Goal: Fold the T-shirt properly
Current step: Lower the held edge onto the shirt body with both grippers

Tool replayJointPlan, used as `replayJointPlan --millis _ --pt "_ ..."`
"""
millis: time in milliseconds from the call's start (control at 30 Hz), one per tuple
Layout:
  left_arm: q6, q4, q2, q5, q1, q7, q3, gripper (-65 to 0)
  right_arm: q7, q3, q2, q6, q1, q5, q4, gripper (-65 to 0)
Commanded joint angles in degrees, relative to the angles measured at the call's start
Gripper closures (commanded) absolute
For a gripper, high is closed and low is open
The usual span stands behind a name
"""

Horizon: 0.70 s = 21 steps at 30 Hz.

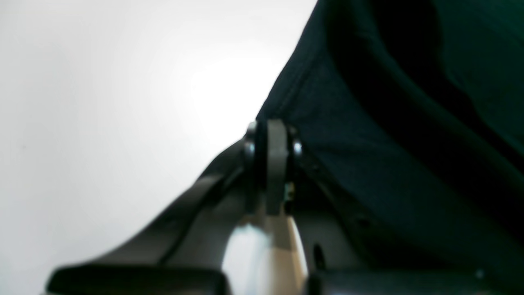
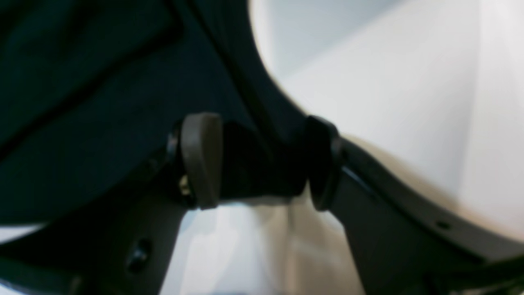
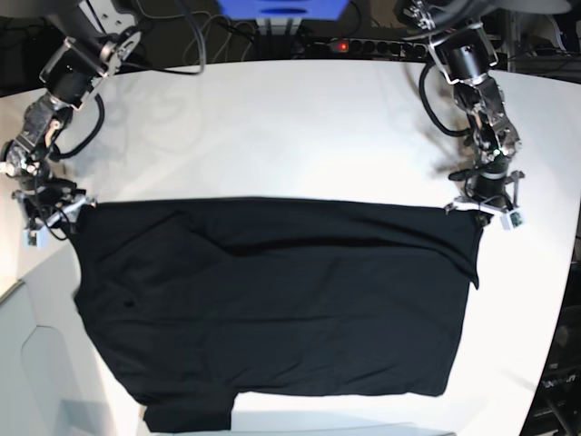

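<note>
The black T-shirt (image 3: pixel 272 300) lies spread flat on the white table (image 3: pixel 290 127), with no print showing. My left gripper (image 3: pixel 481 207) is at the shirt's far corner on the right of the base view. In the left wrist view that gripper (image 1: pixel 270 159) has its pads pressed together on the T-shirt's (image 1: pixel 389 143) hem. My right gripper (image 3: pixel 64 211) is at the far corner on the left. Seen from the right wrist, it (image 2: pixel 262 164) stands part open, with a fold of the T-shirt (image 2: pixel 82 123) lying between its fingers (image 2: pixel 200 159).
Dark gear and cables lie along the table's right edge in the base view, with a blue box (image 3: pixel 281 9) at the top of the view. The table's curved edge passes close to the shirt at the lower left and right. Bare table surface stretches behind the shirt.
</note>
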Motion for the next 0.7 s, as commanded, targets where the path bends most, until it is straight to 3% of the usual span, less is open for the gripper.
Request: replayJointPlan --millis 0,233,333,500,667 --pt "0.3 0.7 -0.6 0.6 -0.2 1.0 -0.3 -0.1 0.8 0.0 1.0 -0.7 1.1 0.9 0.0 -33.3" --pt "0.3 0.8 -0.7 1.0 -0.2 1.0 -0.3 -0.1 0.8 -0.2 0.9 -0.7 1.0 0.9 -1.8 -31.7" --pt "0.3 0.8 -0.8 1.0 0.6 1.0 -0.3 -0.1 0.8 -0.3 0.9 -0.6 -0.8 0.9 -1.8 -23.2" --pt "0.3 0.8 -0.8 1.0 1.1 1.0 -0.3 -0.1 0.8 -0.3 0.9 -0.6 -2.8 0.9 -1.8 -0.4" --pt "0.3 0.9 -1.1 0.7 2.2 0.7 -0.3 -0.1 0.8 -0.4 1.0 -0.2 -3.6 0.9 -1.3 0.0"
